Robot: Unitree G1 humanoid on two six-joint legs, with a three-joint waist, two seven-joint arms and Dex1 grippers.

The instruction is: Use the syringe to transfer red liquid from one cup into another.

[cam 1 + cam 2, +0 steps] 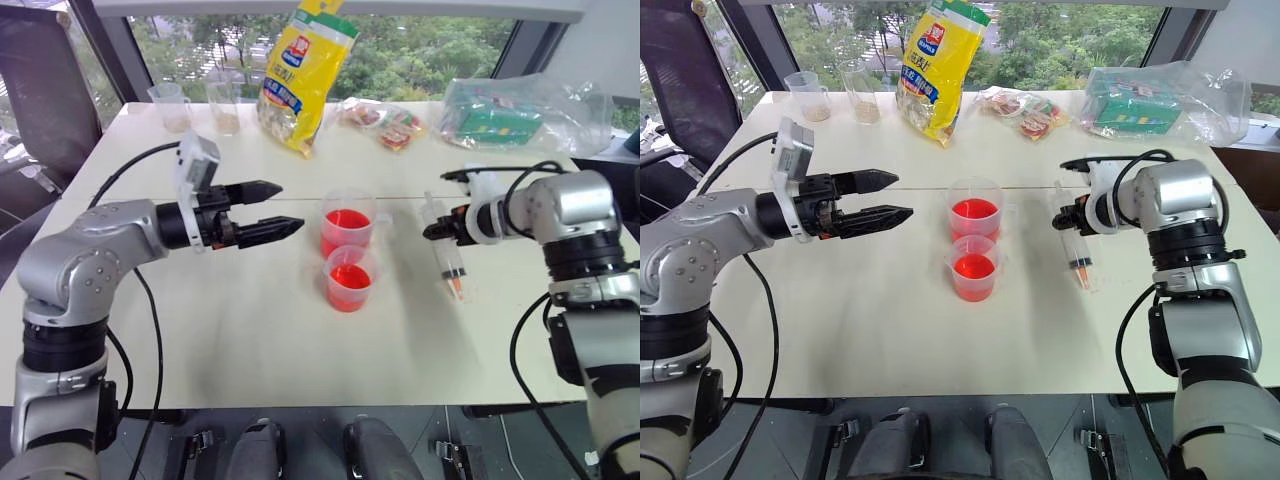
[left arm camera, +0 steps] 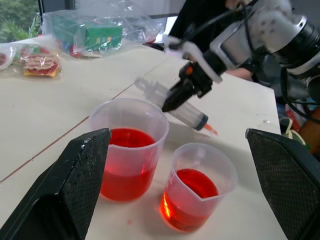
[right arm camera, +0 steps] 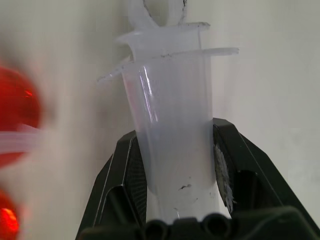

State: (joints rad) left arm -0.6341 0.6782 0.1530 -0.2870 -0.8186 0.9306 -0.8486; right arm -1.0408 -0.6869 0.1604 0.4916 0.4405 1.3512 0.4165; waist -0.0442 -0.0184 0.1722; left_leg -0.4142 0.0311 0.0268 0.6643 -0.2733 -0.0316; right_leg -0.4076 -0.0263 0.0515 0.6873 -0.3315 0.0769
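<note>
Bright daylight comes through the window (image 1: 420, 50) behind the table (image 1: 250, 330), whose pale top glares softly; shadows are faint. In the right wrist view the cups (image 3: 15, 125) smear into red blur.

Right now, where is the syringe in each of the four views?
Left eye view: syringe right of the two red cups, in the right tool.
Right eye view: right of the cups, centre-right.
Left wrist view: behind the cups, upper middle.
Right wrist view: centre, barrel between the tool's fingers.
Shared landmark: the cups.

red liquid (image 1: 347, 220), clear cups (image 1: 349, 279), yellow bag (image 1: 303, 75)
</note>
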